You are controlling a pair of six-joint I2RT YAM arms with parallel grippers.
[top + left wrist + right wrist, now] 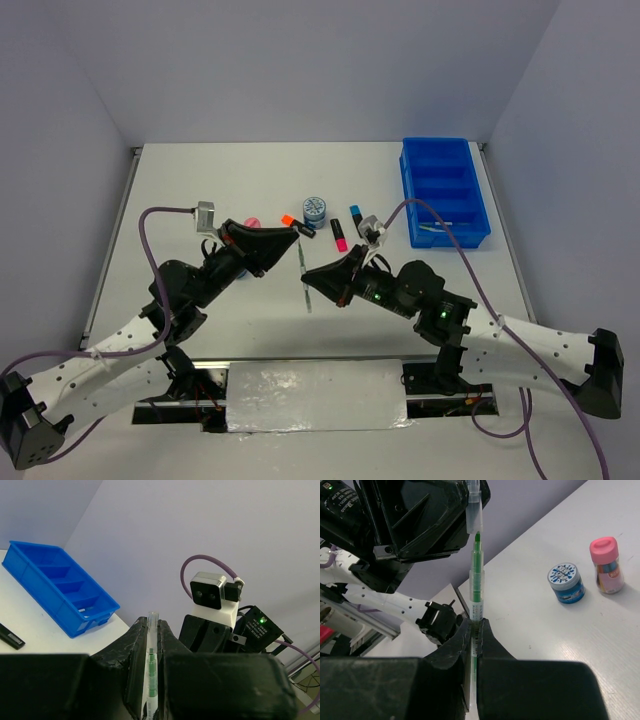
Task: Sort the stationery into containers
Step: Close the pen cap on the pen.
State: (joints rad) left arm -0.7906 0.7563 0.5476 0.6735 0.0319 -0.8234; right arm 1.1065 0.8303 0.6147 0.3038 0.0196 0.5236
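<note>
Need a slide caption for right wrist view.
Right pincer and left pincer grip the middle and one end of a green pen; tub and pink-lidded bottle beyond.

Tray (407, 190) far right; tub (314, 208), highlighters (340, 237) centre; pen (304, 265) nearer.

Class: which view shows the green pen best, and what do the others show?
Right wrist: the green pen runs up the frame, clear barrel, green core and cap plain. Left wrist shows a short, mostly hidden stretch; top external only a thin pale line.

The tray (45, 600) is blue, the pen (476, 587) green with clear cap, the tub (566, 582) blue-white, the bottle (606, 565) pink-capped, the desk (580, 630) white.
</note>
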